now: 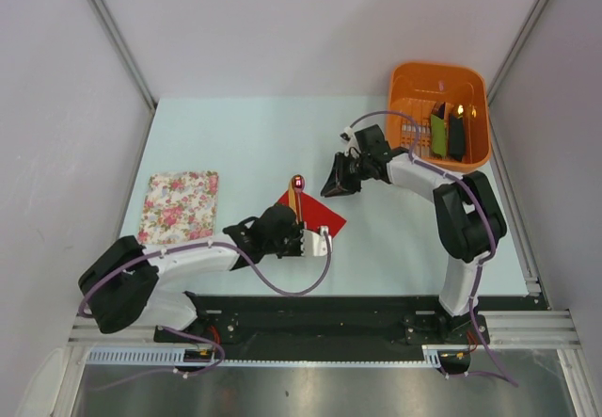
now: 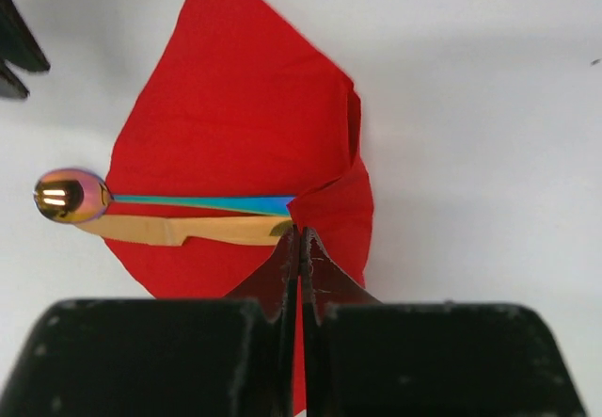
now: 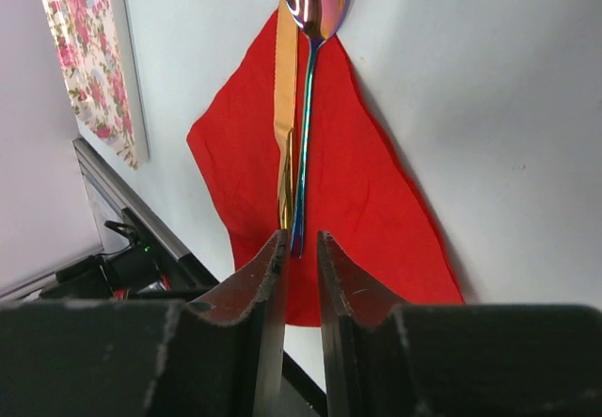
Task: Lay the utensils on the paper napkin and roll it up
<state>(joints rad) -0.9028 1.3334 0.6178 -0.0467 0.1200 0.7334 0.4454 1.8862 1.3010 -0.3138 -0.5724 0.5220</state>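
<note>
The red paper napkin (image 1: 322, 214) lies near the table's front centre, turned like a diamond. On it lie the utensils side by side: a spoon with a blue handle (image 2: 207, 203) and shiny dark red bowl (image 2: 71, 196), and an orange-gold knife (image 2: 179, 231). My left gripper (image 2: 300, 233) is shut on the napkin's near edge, which is folded up over the handle ends (image 2: 329, 200). My right gripper (image 3: 301, 238) hovers beyond the napkin (image 3: 367, 191), its jaws slightly apart and empty, off to the right of the spoon (image 3: 306, 135) and knife (image 3: 284, 88).
A white floral cloth (image 1: 180, 207) lies at the left. An orange basket (image 1: 437, 67) at the back right holds green (image 1: 438, 133) and black (image 1: 456, 135) oblong items. The right gripper's fingers show at the left wrist view's top left (image 2: 14, 50).
</note>
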